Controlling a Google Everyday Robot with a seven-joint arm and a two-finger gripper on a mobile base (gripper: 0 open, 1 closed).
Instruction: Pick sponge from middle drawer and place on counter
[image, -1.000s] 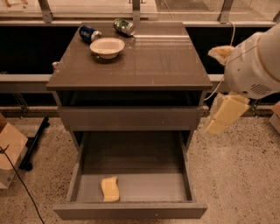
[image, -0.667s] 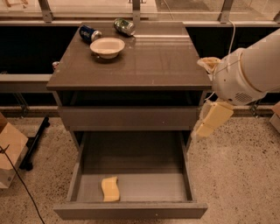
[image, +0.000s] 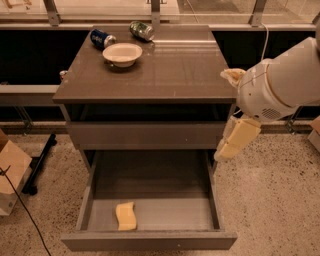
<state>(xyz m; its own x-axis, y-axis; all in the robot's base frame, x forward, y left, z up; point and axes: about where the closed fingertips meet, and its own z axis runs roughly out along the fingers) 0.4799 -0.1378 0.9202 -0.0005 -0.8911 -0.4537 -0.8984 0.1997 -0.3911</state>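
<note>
One cardboard box (image: 11, 172): at the far left edge, on the speckled floor, partly cut off by the view.
Black cable (image: 22, 212): runs over the floor just right of the box, toward the near edge.
Blue can (image: 102, 38): lying on its side at the far left of the worktop, just beyond the bowl.
White bowl (image: 122, 54): upright on the far left part of the worktop, between the two cans and nearer than both.
Green can (image: 142, 30): on its side at the far edge, right of the blue can.
Worktop (image: 175, 70): glossy grey-brown slab on top of the drawer cabinet, carrying the bowl and both cans.
Upper drawer front (image: 145, 134): plain, without handle, pushed in, below a dark gap under the worktop.
Middle drawer (image: 150, 241): pulled well out toward the near side, with its grey floor and low side walls showing.
Sponge (image: 126, 216): pale yellow with wavy edges, flat on the middle drawer's floor, left of centre and close to the near front wall, well apart from the hand.
Hand (image: 226, 149): beige, hanging just right of the cabinet, beside the right end of the upper drawer front and above the drawer's far right corner, slanting down and left. It is open.
Arm (image: 280, 85): white rounded housing right of the worktop's right edge, coming in from the right.
</note>
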